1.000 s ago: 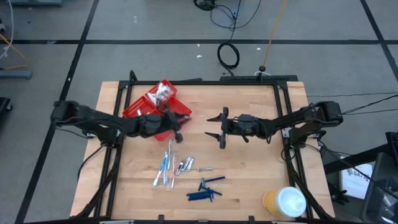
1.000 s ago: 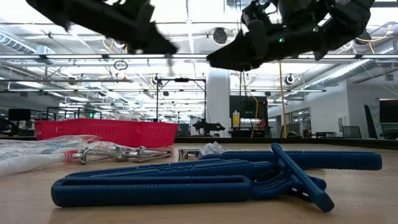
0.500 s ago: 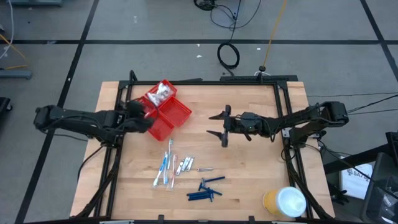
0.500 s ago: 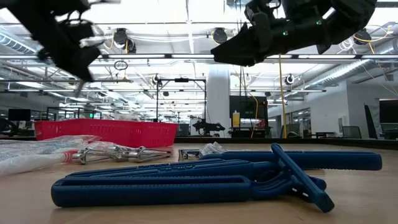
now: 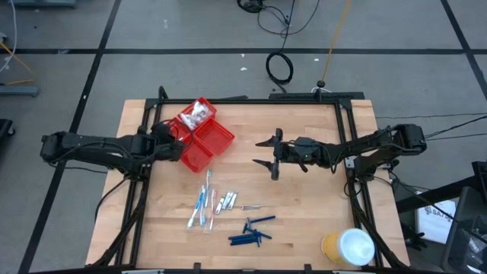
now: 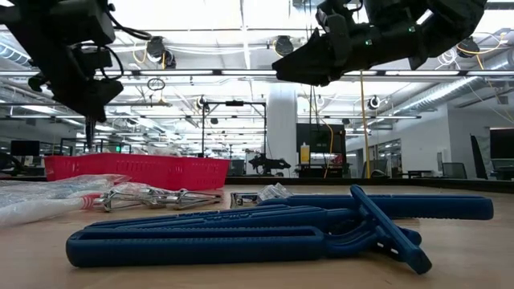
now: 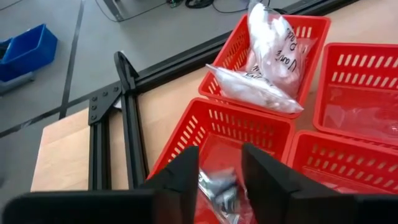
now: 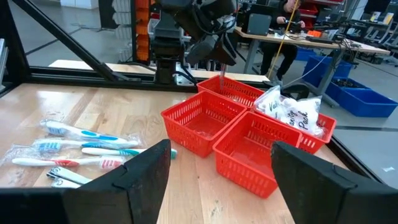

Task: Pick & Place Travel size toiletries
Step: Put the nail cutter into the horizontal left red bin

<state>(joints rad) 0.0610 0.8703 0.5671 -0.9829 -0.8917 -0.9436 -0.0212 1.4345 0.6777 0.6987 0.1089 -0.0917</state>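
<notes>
Left gripper (image 5: 169, 137), moved from mid-counter to the red tray (image 7: 249, 134), now parts its jaws over a compartment, seemingly releasing silvery clippers (image 7: 221, 190); right gripper (image 5: 268, 153) waits, jaws apart.

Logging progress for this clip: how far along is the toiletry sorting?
Done: white packets lie in the red tray. In hand: left hand over the tray's left compartment, something small between its fingers. Left: toothbrushes, clippers and blue sticks on the table. Right hand waits open.
</notes>
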